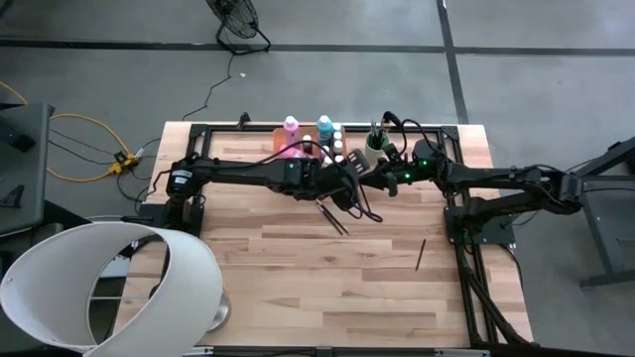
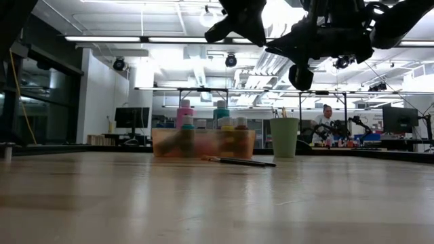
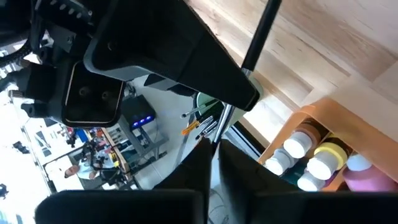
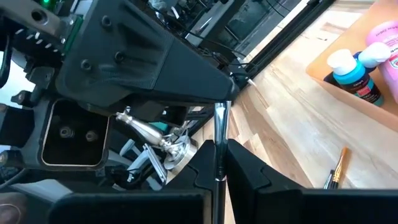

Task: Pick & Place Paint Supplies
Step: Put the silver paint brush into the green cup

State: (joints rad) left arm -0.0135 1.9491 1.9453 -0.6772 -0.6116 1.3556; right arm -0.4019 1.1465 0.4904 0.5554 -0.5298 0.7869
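A thin paintbrush with a silver ferrule (image 3: 225, 118) and a dark handle (image 3: 261, 37) hangs above the middle of the table. My two grippers meet on it. My left gripper (image 3: 214, 149) reaches in from the table's left (image 1: 347, 190) and is shut on the brush. My right gripper (image 4: 219, 149) comes from the right (image 1: 370, 183) and is shut on the same brush. In the high view the arms hide the brush. Paint bottles (image 1: 310, 134) with white caps stand in the orange tray (image 1: 280, 135) at the far edge. My left gripper pinches the paintbrush between its two fingers at the ferrule's end (image 3: 217, 140), away from the handle. The brush runs on past the fingertips along the fingers' line, clear of the table. My right gripper pinches the silver ferrule (image 4: 219, 127) between its two fingers, facing my left gripper. The brush runs on from its fingertips to my left gripper's fingers (image 4: 227, 99). It is lifted clear of the table.
A light green cup (image 1: 375, 151) holding brushes stands to the right of the tray. Loose brushes (image 1: 332, 216) lie on the wood below the grippers, one more (image 1: 421, 254) toward the right. A big white shade (image 1: 109, 283) fills the near left corner.
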